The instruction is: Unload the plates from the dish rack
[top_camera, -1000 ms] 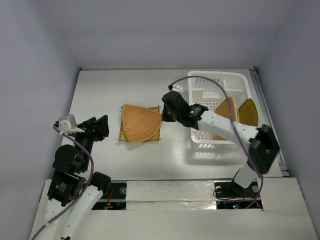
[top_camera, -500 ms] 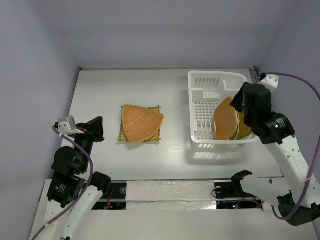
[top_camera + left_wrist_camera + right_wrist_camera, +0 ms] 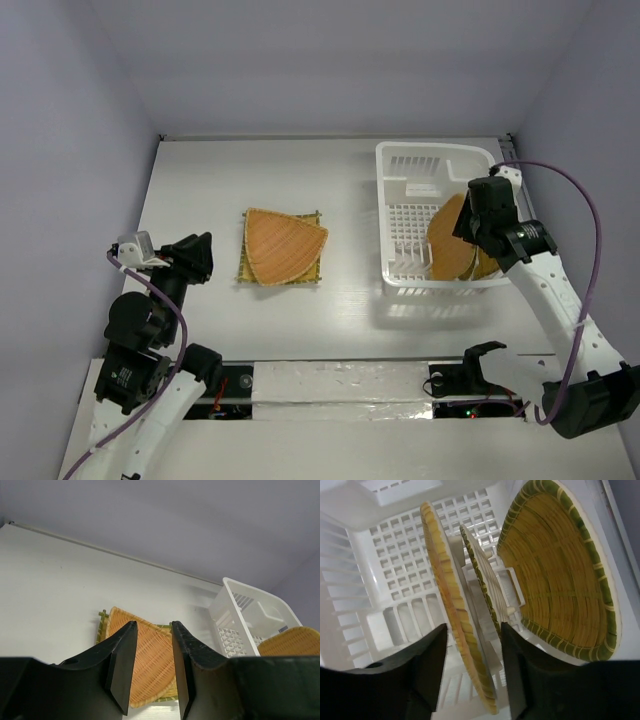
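The white dish rack (image 3: 400, 160) stands at the right of the table. Three woven plates stand on edge in it: a tan one (image 3: 440, 565) in front, a thin green-rimmed one (image 3: 479, 585) behind it, and a large green-rimmed one (image 3: 560, 570) leaning at the back. My right gripper (image 3: 473, 630) is open just above them, jaws either side of the front plate's rim; in the top view it (image 3: 478, 215) is over the rack. A rounded triangle plate (image 3: 283, 245) lies on a square plate (image 3: 245, 272) mid-table. My left gripper (image 3: 195, 258) is open and empty, left of that stack.
The rack's pegs and grid floor (image 3: 395, 560) lie left of the plates. The rack's near wall (image 3: 440, 285) is close to the right arm's forearm. The table's right edge (image 3: 540, 250) runs just beyond the rack. The rack also shows in the left wrist view (image 3: 235, 615).
My right arm swung from beside the mid-table plate stack over to the rack and came in above the standing plates. My left gripper shifted only slightly.
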